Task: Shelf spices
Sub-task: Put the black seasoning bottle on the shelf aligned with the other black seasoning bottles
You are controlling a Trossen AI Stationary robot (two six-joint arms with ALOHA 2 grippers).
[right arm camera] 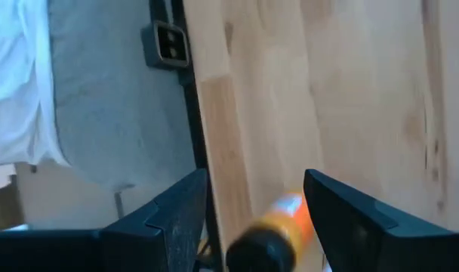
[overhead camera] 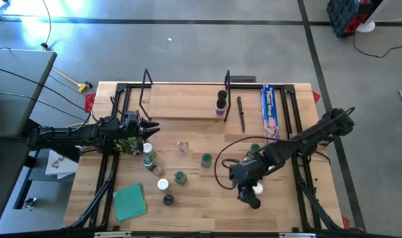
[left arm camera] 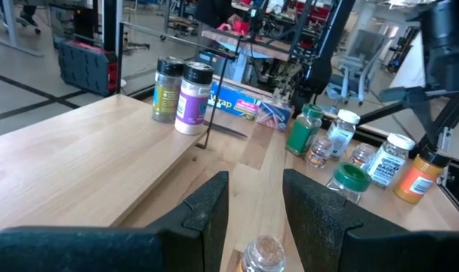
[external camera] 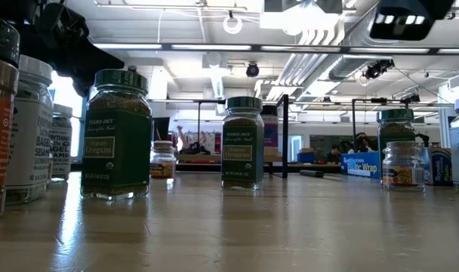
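The shelf point(overhead camera: 184, 99) lies at the table's far side, a light board with a black wire frame at each end. Two spice jars point(overhead camera: 220, 104) stand at its right end; the left wrist view shows them too point(left arm camera: 183, 94). Several more jars stand loose on the table point(overhead camera: 180, 177). My left gripper point(overhead camera: 151, 126) is open by the shelf's left end, and a clear-lidded jar point(left arm camera: 263, 253) sits below and beyond its fingers. My right gripper point(right arm camera: 254, 204) is open and points down at the near right. Its fingers are above an orange jar with a dark lid point(right arm camera: 278, 227).
A blue wrap box point(overhead camera: 270, 109) and a thin dark tool point(overhead camera: 241, 114) lie right of the shelf. A green leafy bunch point(overhead camera: 128, 143) sits under my left arm, and a green pad point(overhead camera: 129, 201) lies near the near left corner. A white-lidded jar point(overhead camera: 257, 190) stands beside the orange one.
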